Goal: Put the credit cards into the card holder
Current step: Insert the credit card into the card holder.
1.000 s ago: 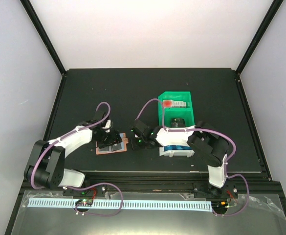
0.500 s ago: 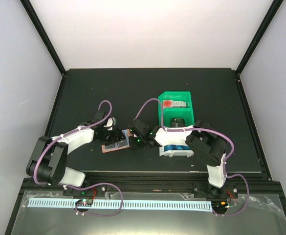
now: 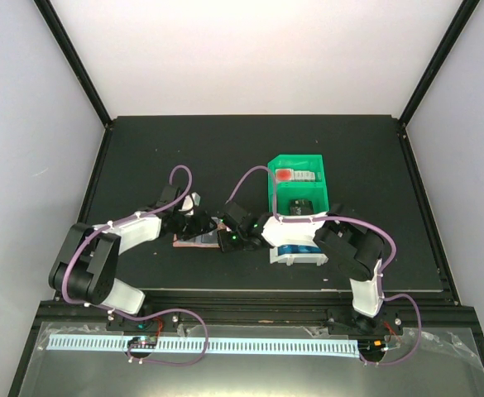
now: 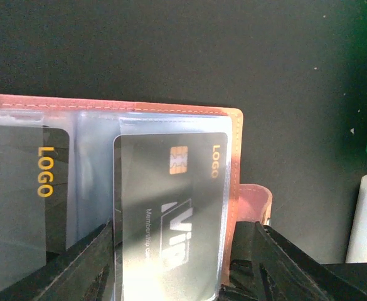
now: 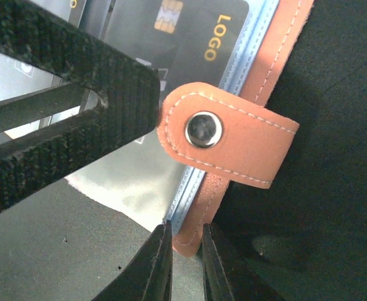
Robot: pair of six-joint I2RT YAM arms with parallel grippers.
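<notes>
open salmon-pink card holder lies on the black worktop near its front edge, just left of centre. right gripper, fingers almost together, pinches the holder's edge below the snap tab. left gripper is spread wide, fingers either side of a dark credit card in a clear pocket.

Card holder left of bins; cards inside holder.
</notes>
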